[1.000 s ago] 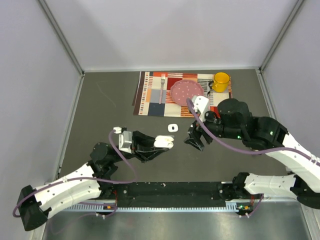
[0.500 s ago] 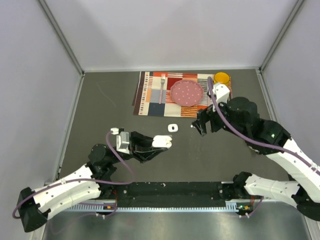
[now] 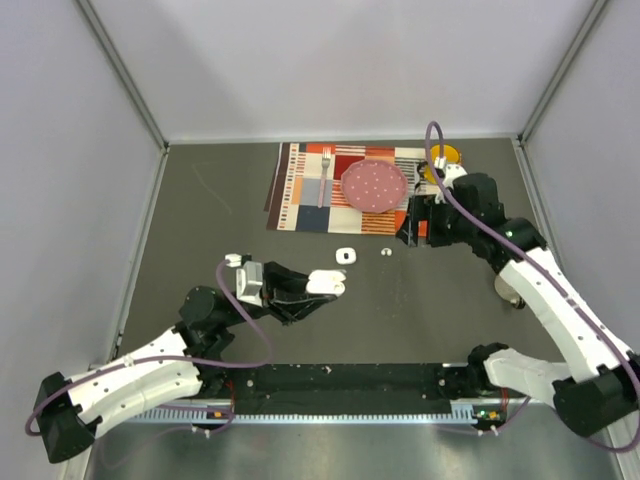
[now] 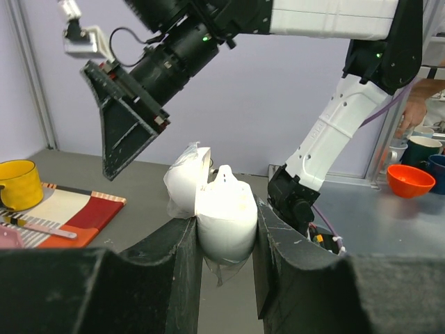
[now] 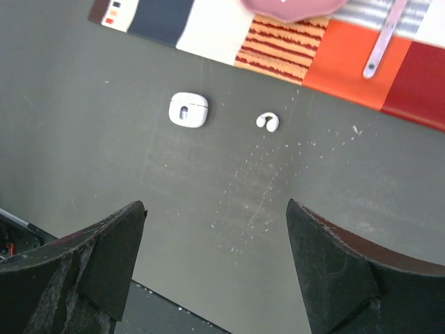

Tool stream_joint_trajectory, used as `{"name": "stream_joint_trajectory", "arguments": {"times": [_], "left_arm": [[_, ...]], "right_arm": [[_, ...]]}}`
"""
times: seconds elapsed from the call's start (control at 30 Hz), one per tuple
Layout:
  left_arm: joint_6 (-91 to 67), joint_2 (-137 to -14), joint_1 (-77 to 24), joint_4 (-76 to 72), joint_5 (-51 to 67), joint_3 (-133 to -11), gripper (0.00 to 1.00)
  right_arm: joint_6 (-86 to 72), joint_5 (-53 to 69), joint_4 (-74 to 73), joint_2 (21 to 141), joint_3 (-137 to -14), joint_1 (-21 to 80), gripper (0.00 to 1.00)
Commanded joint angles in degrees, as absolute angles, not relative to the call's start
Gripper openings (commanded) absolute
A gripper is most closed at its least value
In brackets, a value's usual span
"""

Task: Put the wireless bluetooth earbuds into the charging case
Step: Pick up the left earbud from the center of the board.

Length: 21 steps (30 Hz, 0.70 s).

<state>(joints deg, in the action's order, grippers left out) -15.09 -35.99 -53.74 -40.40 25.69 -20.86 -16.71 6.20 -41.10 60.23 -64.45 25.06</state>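
Left pincer (image 3: 314, 289): clamped shut on the charging case, closest to my arm bases.
Charging case (image 4: 224, 212): white, lid hinged open, squeezed between both fingers.
Earbud (image 5: 267, 122): I see it lying loose on the dark table, outside the case and well apart from it.
Rounded white piece (image 5: 188, 110): near the earbud; I cannot tell what it is.
Right pincer (image 5: 214, 209): fingers wide apart, empty, above the earbud.
Placemat (image 3: 300, 195): farthest; carries a pink plate (image 3: 374, 184), fork (image 3: 325, 175) and yellow mug (image 3: 446, 156).
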Motion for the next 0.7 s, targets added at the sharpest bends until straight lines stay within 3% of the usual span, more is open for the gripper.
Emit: {"name": "stream_joint_trajectory", "arguments": {"times": [0.0,0.67], "left_arm": [[-15.56,-35.07,-53.97,-42.89,24.79,-21.09,0.0],[-14.94,-32.17,-54.05,-40.61,23.82,-20.57,0.0]], "right_arm": [[-20.21,14.05,-36.83,64.24,-63.2,20.93,0.81],[-23.9,15.82,-28.13,83.93,-62.93,17.14,0.63]]}}
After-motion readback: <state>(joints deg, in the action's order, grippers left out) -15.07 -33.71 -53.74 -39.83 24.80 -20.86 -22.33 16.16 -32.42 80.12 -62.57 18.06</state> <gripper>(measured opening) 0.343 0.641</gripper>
